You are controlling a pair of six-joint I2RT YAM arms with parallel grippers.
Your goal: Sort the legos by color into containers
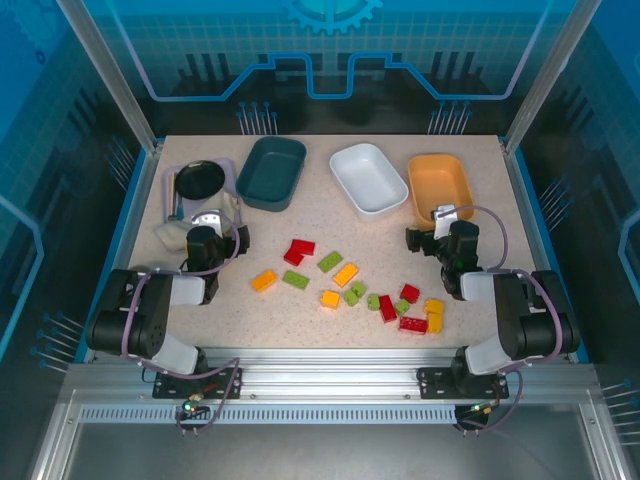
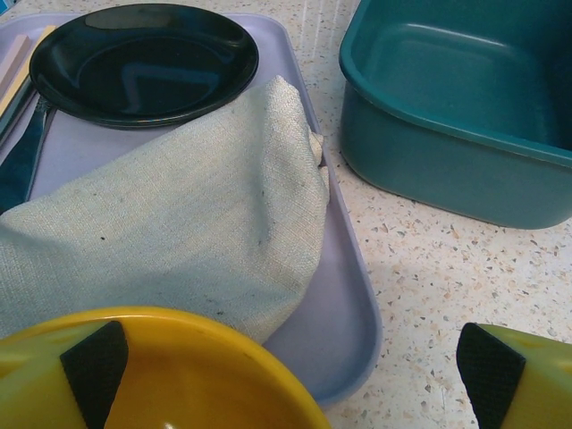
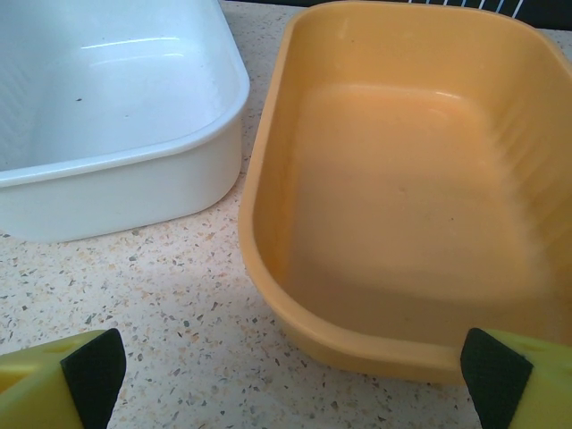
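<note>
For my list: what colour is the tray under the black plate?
Lavender tray, best in left wrist view.

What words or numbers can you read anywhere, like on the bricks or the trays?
None: no writing can be read in these pictures.
The legos, the dark teal tray, the white tray, the orange tray and the lavender tray are all plain.
The blue back wall has a gear drawing and lines, not letters.
</note>
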